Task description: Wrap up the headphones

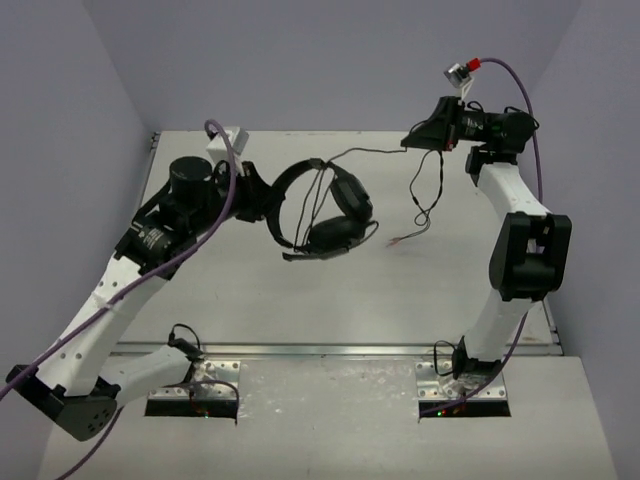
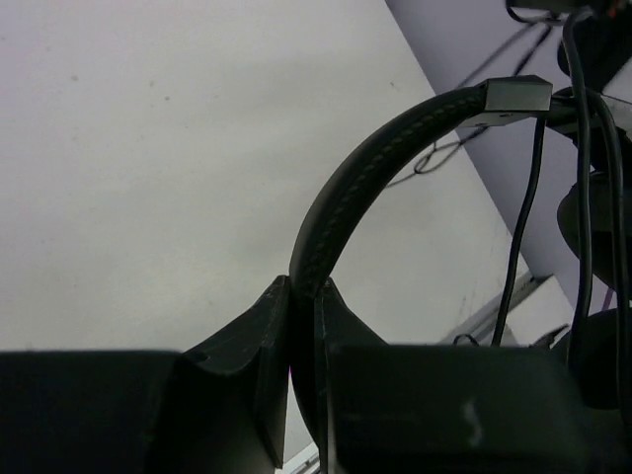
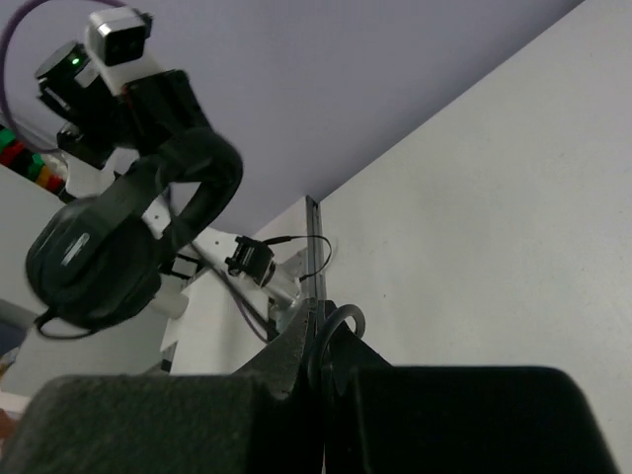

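The black headphones (image 1: 322, 208) hang above the table's middle, earcups low and to the right. My left gripper (image 1: 262, 200) is shut on the thin padded headband (image 2: 380, 163), which stands clamped between the jaws in the left wrist view (image 2: 302, 301). The thin dark cable (image 1: 372, 152) runs from the headset up to my right gripper (image 1: 410, 142), which is shut on it at the back right. A loop of cable (image 1: 425, 208) hangs below it, and the reddish plug (image 1: 395, 243) lies on the table. The right wrist view shows a cable bend (image 3: 348, 314) pinched at the jaw tips (image 3: 322, 321) and the headphones (image 3: 104, 252) far left.
A metal strip (image 1: 330, 350) runs along the table's near edge. Purple-grey walls close the left, back and right sides. The left arm's wrist camera (image 3: 118, 38) shows above the headset.
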You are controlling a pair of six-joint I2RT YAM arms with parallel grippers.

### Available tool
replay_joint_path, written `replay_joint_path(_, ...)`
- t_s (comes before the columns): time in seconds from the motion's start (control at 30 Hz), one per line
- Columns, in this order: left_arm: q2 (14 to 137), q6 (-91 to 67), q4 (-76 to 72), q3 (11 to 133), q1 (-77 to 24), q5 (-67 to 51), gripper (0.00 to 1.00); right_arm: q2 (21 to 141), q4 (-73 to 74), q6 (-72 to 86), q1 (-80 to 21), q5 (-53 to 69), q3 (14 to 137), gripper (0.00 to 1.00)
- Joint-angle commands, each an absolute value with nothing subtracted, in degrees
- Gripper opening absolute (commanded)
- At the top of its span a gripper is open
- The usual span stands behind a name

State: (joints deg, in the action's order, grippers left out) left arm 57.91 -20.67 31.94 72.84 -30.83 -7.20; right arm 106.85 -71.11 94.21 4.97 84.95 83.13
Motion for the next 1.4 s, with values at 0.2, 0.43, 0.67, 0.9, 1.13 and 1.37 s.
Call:
replay_joint_path(0.2, 62.0, -29.9, 16.7, 72.6, -12.8, -33.7, 0.0, 106.5, -89.4, 99.8, 5.7, 86.5, 86.4, 0.01)
replay_joint_path(0.43, 60.6, -40.0, 7.2, 69.6, -6.1, -43.7, 0.0, 106.1, -81.9, 92.4, 5.3, 88.1, 83.1, 0.01)
replay_joint_path(0.67, 62.8, -43.8, 16.3, 82.2, -1.0, -29.8, 0.0, 98.2, -7.4, 30.7, -1.3, 67.3, 80.3, 0.01)
replay_joint_path(0.9, 70.3, -43.2, 28.5, 98.0, -0.4, -8.6, 0.0, 91.1, -9.0, 21.5, -13.0, 42.1, 67.4, 0.01)
replay_joint_path(1.13, 75.1, -40.7, 35.6, 107.8, -0.4, 8.3, 0.0, 88.2, -11.8, 15.9, -29.1, 35.9, 57.8, 0.01)
replay_joint_path(1.37, 73.7, -39.0, 35.1, 107.6, -0.4, 9.7, 0.0, 91.5, -19.2, 19.2, -32.8, 37.4, 53.9, 0.21)
